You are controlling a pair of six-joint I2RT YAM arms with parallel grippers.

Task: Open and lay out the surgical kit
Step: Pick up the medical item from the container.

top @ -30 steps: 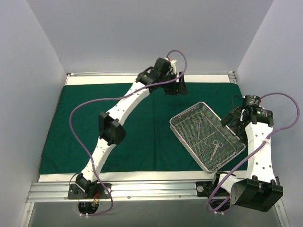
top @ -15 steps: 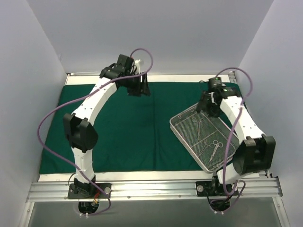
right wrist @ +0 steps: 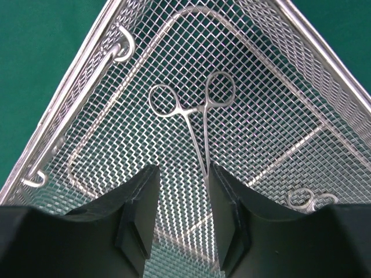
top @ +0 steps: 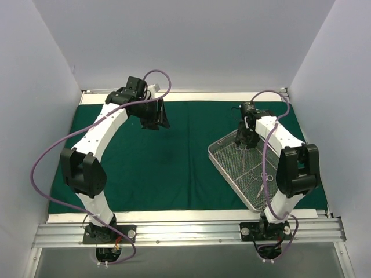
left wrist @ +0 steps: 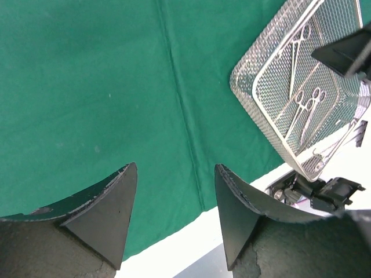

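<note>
**Stage of the task, read from the near edge of the table to the far edge.** The green cloth (top: 162,174) is already opened out and lies flat across the table, with a fold crease running near to far through its middle. The mesh tray (top: 232,180) sits uncovered on the right part of the cloth, turned at an angle. Unwrapping therefore appears done. Laying out appears not yet begun, since every instrument visible lies inside the tray and none lies on the bare cloth.

In the near half of the tray is a small cluster of scissor-handled instruments (top: 264,180). In the far half lies a single clamp (right wrist: 199,113), flat on the mesh with its finger rings pointing toward the far corner.

The right pincer (right wrist: 181,174) hangs directly over this clamp. Its two fingers are spread and nothing is between them. In the wrist view the clamp's shank runs into the gap beside the right-hand finger. The fingers do not touch the mesh.

Farthest back, the left pincer (left wrist: 174,174) hovers over the cloth's far strip, well apart from the tray. It is spread and empty.
</note>
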